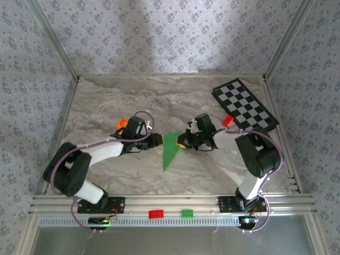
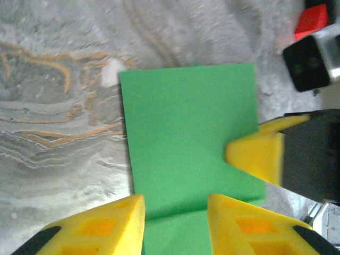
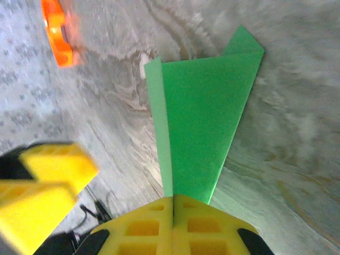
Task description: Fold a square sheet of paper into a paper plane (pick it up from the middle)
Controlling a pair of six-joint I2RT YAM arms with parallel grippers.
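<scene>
top external view: green paper [image 1: 171,150], folded to a tapering dart shape, lies mid-tabletop [image 1: 117,101] between the arms. right hand [image 1: 187,141] pinches its edge, fingers pressed together; left hand [image 1: 157,140] stands spread beside it. wing folds apparently remain.

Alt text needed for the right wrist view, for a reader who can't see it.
The right end effector is shut on the narrow end of a folded green paper, which widens away from it across a marbled table. The left end effector, yellow and blurred, sits at lower left; an orange object lies at upper left.
</scene>
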